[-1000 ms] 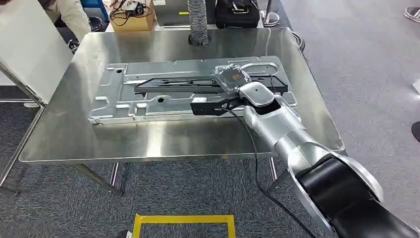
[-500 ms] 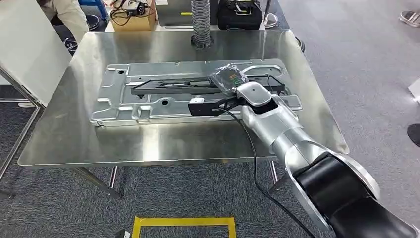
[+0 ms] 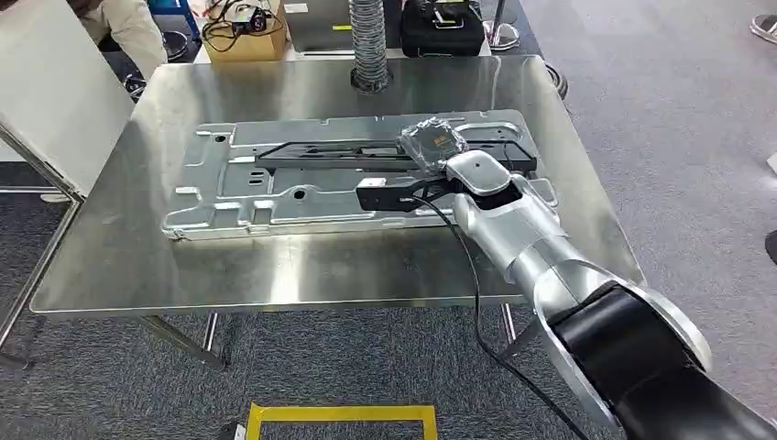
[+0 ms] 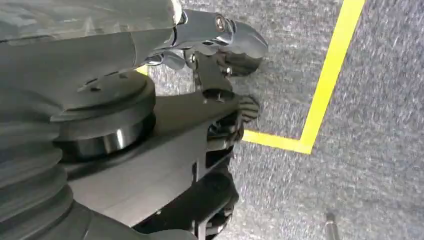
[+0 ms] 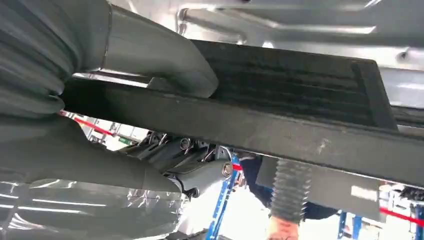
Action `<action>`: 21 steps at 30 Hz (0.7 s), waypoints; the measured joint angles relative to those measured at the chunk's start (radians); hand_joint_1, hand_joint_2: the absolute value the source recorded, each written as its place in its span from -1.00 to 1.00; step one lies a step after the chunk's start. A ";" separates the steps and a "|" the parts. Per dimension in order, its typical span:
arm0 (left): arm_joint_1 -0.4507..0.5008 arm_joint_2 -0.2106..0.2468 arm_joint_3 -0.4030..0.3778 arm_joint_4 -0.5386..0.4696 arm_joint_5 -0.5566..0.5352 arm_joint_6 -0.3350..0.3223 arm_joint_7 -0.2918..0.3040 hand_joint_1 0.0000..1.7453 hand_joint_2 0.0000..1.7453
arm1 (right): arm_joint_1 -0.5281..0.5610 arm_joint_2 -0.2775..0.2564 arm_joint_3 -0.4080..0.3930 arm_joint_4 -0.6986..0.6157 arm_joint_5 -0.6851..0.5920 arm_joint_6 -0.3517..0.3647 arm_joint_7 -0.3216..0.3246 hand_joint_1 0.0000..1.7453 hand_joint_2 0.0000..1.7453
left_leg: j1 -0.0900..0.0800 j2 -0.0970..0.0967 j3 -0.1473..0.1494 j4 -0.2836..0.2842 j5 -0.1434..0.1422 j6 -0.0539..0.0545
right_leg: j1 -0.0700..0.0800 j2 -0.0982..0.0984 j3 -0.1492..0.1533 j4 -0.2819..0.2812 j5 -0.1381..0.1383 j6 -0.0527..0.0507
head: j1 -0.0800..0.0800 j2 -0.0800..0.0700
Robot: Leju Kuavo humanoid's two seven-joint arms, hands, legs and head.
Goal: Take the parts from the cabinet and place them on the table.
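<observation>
Right hand [image 3: 431,151], under a crinkled plastic cover: finger positions hidden in the head view. Black part [image 5: 300,100]: right end cut off by the right wrist picture's edge, left end hidden behind the hand and sleeve. Person [image 3: 119,27]: cropped at the top-left corner.

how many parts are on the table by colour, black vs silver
black: 1, the long black frame, held by the right hand
silver: 1, the large stamped metal panel lying under it
total: 2 parts on the steel table
</observation>
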 joint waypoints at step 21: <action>0.008 0.001 0.002 0.000 0.006 0.001 -0.006 -1.00 1.00 | -0.004 0.006 0.000 0.018 0.011 0.003 -0.001 1.00 1.00 | 0.005 -0.001 -0.004 -0.026 0.038 0.038 | -0.005 0.002 -0.148 0.324 -0.136 0.047 | 0.000 0.000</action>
